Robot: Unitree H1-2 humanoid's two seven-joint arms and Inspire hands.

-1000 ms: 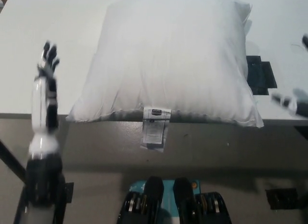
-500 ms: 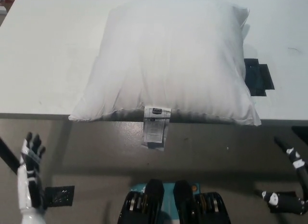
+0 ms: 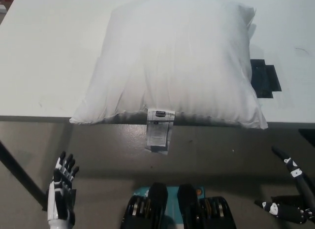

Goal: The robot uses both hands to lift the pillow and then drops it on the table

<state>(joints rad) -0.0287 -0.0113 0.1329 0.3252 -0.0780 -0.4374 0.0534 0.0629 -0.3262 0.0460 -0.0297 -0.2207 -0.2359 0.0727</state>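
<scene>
While both hands are low, below the table edge, the scene reads like this:

Table: the white table (image 3: 44, 56) fills the upper part of the head view; its near edge runs across the picture just under the pillow.

Pillow: the white pillow (image 3: 172, 66) lies flat on the table, at its near edge, in the middle of the picture. No hand touches it. Its near seam reaches the table edge and seems to go a little over it.

Floor: the grey-brown floor (image 3: 221, 160) takes the lower part of the picture, in front of the table.

Black patch: a dark flat piece (image 3: 265, 79) lies on the table just beside the right edge of the pillow, partly hidden under it. What it is, I cannot tell.

Left hand: the left hand (image 3: 62, 192) is at the lower left, over the floor and well apart from the pillow. Its fingers point up and are spread, and it holds nothing.

Right hand: the right hand (image 3: 290, 199) is at the lower right corner, also well apart from the pillow. Its fingers are apart, with nothing between them.

Label: a white label (image 3: 159, 131) with small print hangs from the near seam of the pillow, down over the table edge.
</scene>
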